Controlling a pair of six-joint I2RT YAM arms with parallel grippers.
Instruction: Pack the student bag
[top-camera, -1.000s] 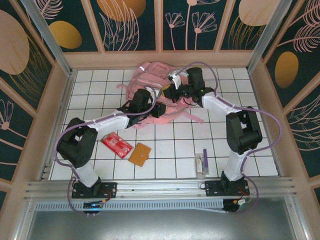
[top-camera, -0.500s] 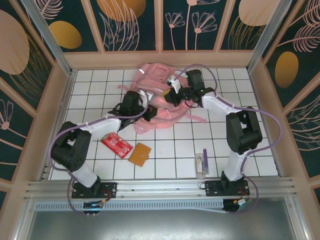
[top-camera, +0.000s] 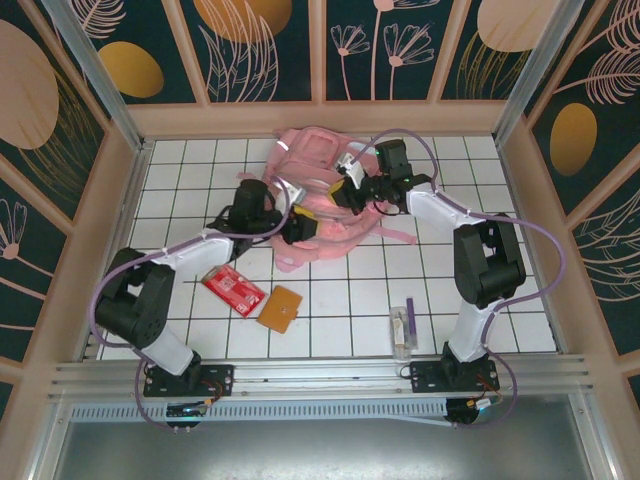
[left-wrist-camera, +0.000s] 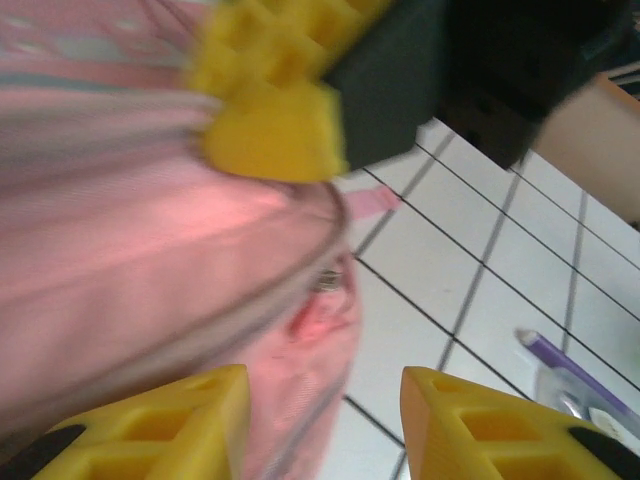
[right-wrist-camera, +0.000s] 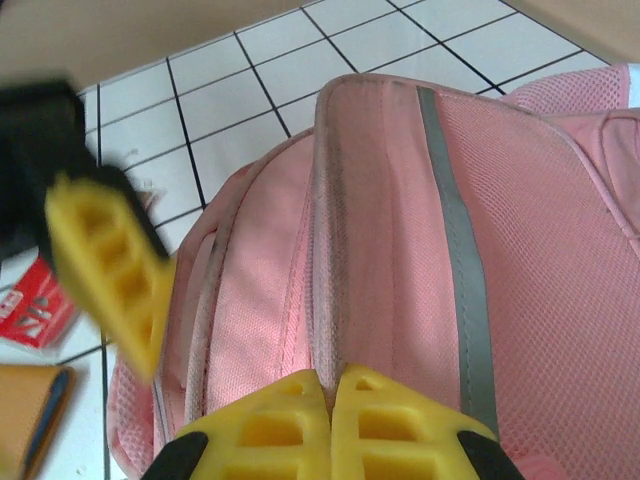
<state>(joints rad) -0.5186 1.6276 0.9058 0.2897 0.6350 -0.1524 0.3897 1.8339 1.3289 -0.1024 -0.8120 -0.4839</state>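
**Right fingers (right-wrist-camera: 305, 425) nipped on the student bag (right-wrist-camera: 400, 230), left fingers (left-wrist-camera: 160, 430) parted**

Fingers first: the right pair is pressed tight together at the end of a raised ridge of pink fabric, beside a silvery strip, and seems to be pinching it up. The left pair stands apart, grasping nothing, its tips just beside the bag's bulging side. The bag lies slumped at the far middle of the tiled bench (top-camera: 500, 290), between the two arms.

The step in hand looks like opening the bag so things can go in. To do it well, I judge the right pair should hold the fabric taut. The left should find a zip pull or the free lip opposite, close on cloth alone, and draw along the zip line rather than upward, or the whole soft bag may drag. Nearer the front lie a red packet (top-camera: 233, 289), a tan wallet (top-camera: 280, 308), and a purple pen (top-camera: 409, 308) by a clear case (top-camera: 402, 335).

No brand shows on the bag; the packet's white print is too small to read.
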